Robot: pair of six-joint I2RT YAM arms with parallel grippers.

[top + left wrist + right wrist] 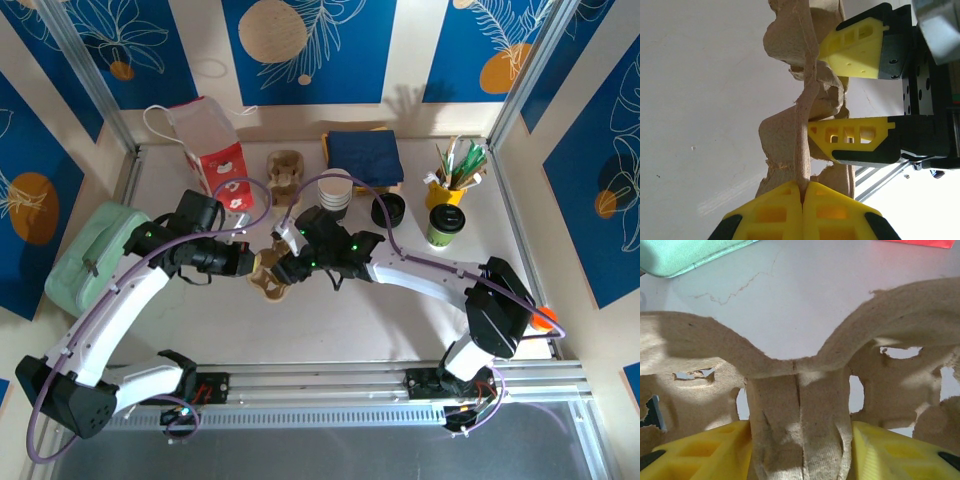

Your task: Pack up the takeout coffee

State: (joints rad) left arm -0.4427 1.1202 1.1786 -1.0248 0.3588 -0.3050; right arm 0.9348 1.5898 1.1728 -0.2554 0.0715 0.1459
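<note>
At mid-table, the left gripper [802, 195] was fully closed on a thin wall of the pulp cup carrier [800, 365]. The right gripper [800, 440], jaws roughly half apart, pressed both sides of the carrier's centre post. The takeout coffee [446, 225] stood upright to the right, just beside the yellow cup [445, 190].

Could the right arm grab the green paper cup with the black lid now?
Probably not yet: its right gripper grips the brown cardboard cup carrier. The green paper cup itself stands unobstructed.
</note>
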